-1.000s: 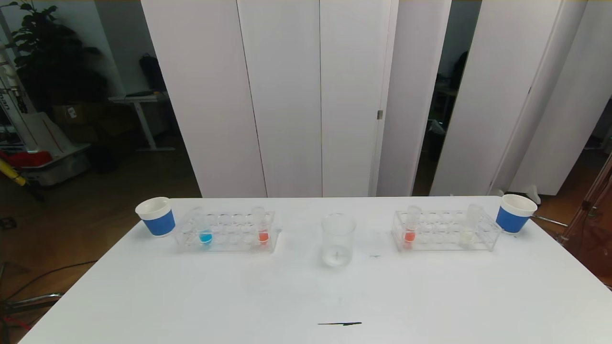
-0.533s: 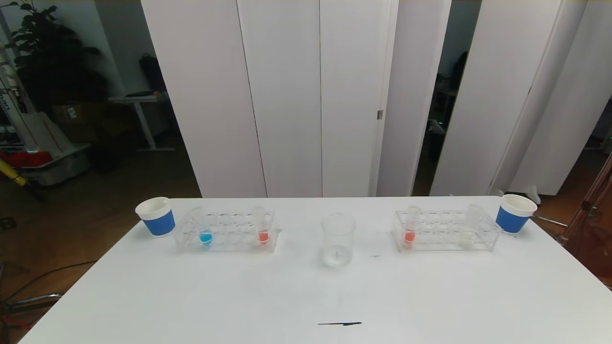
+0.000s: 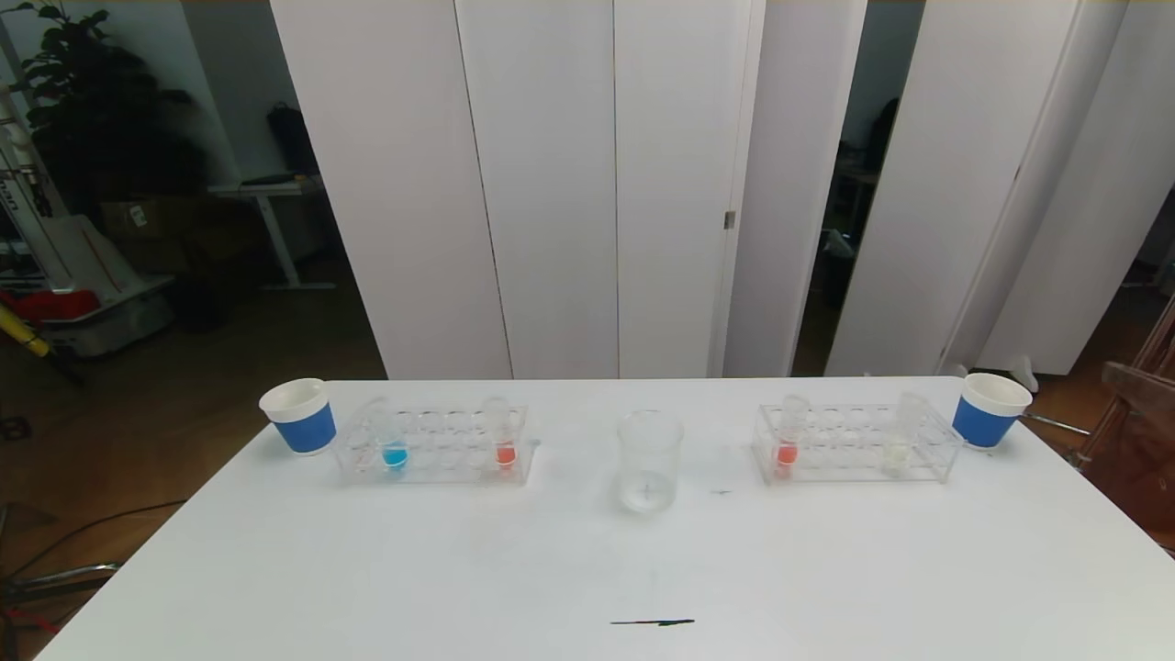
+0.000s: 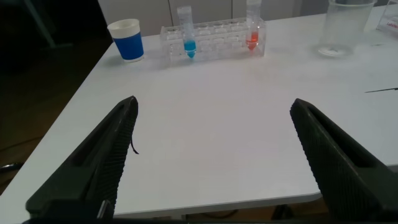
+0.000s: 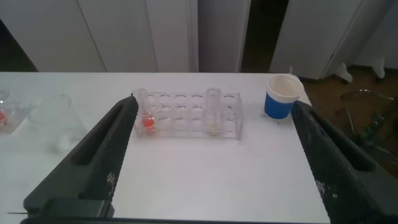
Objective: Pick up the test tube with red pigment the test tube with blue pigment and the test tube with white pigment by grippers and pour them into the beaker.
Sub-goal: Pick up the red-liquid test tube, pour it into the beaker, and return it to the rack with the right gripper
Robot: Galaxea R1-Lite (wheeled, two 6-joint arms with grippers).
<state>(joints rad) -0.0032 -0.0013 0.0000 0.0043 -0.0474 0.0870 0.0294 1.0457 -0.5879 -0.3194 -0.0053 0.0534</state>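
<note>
Nearest the robot, the left gripper [image 4: 211,155] and right gripper [image 5: 211,155] hang with jaws spread wide, grasping nothing. Farther off stands the beaker [image 3: 649,459]. Left of the beaker, 1 rack [image 3: 431,447] holds the blue tube [image 3: 394,442]; right of it, another rack [image 3: 854,445] holds the white tube [image 3: 898,441].

Tubes upright in racks [image 3: 431,447]; beaker [image 3: 649,461] between.

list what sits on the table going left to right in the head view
left paper cup → test tube with blue pigment → red tube in the left rack → beaker → red tube in the right rack → test tube with white pigment → right paper cup
</note>
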